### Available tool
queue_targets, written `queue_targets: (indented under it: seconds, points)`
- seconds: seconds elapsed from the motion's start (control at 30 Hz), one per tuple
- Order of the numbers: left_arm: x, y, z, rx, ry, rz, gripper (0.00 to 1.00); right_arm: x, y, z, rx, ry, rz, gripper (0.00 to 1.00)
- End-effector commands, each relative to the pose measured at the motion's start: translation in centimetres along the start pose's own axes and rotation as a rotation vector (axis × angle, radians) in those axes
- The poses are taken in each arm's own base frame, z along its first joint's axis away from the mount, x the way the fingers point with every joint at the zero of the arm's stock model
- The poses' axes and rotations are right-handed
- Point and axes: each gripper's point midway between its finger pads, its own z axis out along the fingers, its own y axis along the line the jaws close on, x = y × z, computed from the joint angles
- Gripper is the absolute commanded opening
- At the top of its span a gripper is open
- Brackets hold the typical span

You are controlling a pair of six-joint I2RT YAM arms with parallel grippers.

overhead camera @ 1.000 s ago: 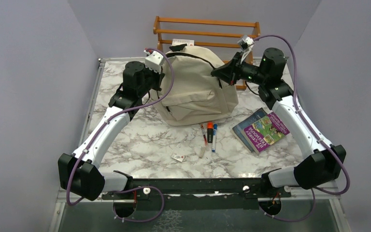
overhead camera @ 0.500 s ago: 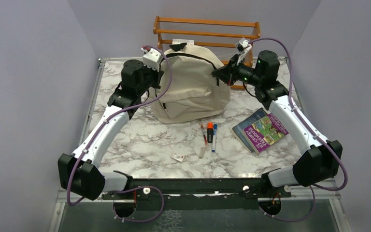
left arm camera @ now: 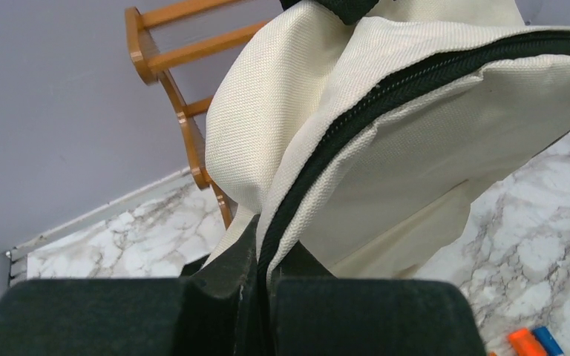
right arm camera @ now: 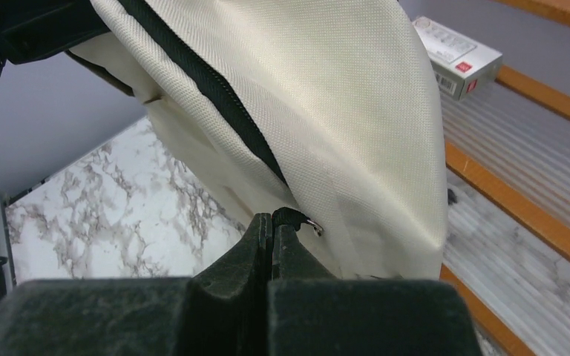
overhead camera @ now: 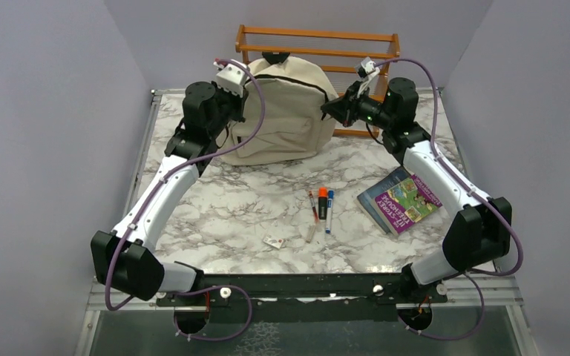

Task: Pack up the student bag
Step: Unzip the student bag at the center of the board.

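Grey-veined marble covers the counter (overhead camera: 223,208), which is walled in by plain lilac panels, with a wooden rack (overhead camera: 319,44) standing along the far edge. Just in front of that rack hangs the student bag (overhead camera: 286,119), a cream backpack held up between the two arms with its front pocket facing the near side and its black top zipper drawn shut where it shows. The left pincer (left arm camera: 261,248) is clamped on the bag's left flank, its jaws pressed together over the cream fabric right at the zipper seam. The right pincer (right arm camera: 271,222) is closed on the bag's opposite flank, pinching a small black tab with a metal ring at the lower end of the zipper. A small white box (right arm camera: 456,48) lies on the rack behind the bag. Nearer the arms, well apart from the bag, a few markers (overhead camera: 323,202) lie side by side, a colourful book (overhead camera: 401,200) rests to their right, and a small card (overhead camera: 273,241) lies alone to their left.
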Motion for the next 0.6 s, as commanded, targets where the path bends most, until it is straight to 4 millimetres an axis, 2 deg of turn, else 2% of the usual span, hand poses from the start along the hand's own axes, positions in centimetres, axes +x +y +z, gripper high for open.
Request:
queue_targets:
  seconds: [0.0,0.07,0.13,0.23,0.43,0.5,0.57]
  points:
    - [0.0,0.0,-1.4,-0.012,-0.052,0.003,0.04,1.7,1.3,-1.0,-0.028,0.021,0.01,0.0]
    - [2.0,-0.4,-2.0,-0.008,-0.017,-0.013,0.18,3.4,1.4,-1.5,-0.013,0.068,0.052,0.0]
    - [2.5,-0.6,-2.7,-0.006,-0.006,-0.027,0.29,4.8,1.5,-2.0,-0.002,0.111,0.084,0.01]
    - [2.6,-1.0,-3.3,0.008,-0.001,-0.046,0.5,6.2,1.6,-2.6,0.013,0.158,0.12,0.01]
    - [-0.1,-2.0,-4.5,0.072,-0.034,-0.049,0.81,7.4,2.4,-4.1,0.029,0.199,0.166,0.03]
    - [-1.3,-2.8,-4.7,0.128,-0.058,-0.037,0.86,7.3,2.7,-4.3,0.022,0.2,0.17,0.04]
    - [-1.6,-3.7,-4.5,0.187,-0.061,-0.023,0.86,7.1,3.1,-4.4,0.009,0.197,0.171,0.05]
